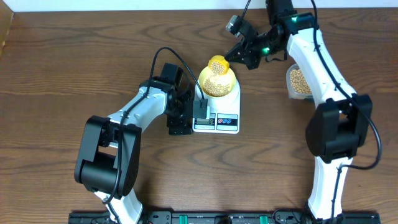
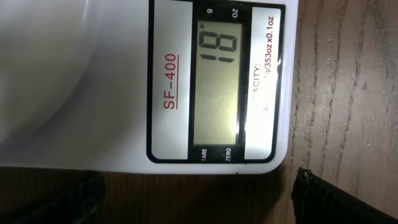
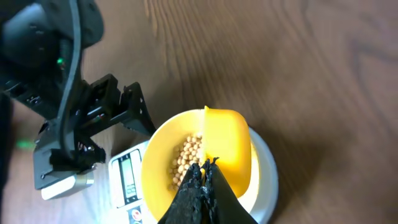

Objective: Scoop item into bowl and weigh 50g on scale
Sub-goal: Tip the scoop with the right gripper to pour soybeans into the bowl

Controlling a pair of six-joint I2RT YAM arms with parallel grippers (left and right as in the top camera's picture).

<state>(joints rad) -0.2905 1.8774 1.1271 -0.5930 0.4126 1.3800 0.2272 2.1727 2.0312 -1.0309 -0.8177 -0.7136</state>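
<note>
The white scale (image 1: 227, 119) stands mid-table with the pale-yellow bowl (image 1: 229, 81) on it. Tan beans (image 1: 216, 83) lie in the bowl. My right gripper (image 1: 234, 57) is shut on the handle of a bright yellow scoop (image 1: 217, 63), which is tilted over the bowl's far rim with beans in it. In the right wrist view the scoop (image 3: 227, 148) hangs over the bowl (image 3: 154, 167) and its beans (image 3: 188, 158), gripper (image 3: 206, 165) shut on the handle. My left gripper (image 1: 191, 117) is open beside the scale's display end. In its wrist view the gripper (image 2: 196, 190) faces the scale (image 2: 74, 81), display lit.
A clear plastic tub (image 1: 300, 81) holding more beans stands at the right, partly under my right arm. Bare wooden tabletop (image 1: 56, 74) surrounds the scale. A cable loops over my left arm near the scale's left edge.
</note>
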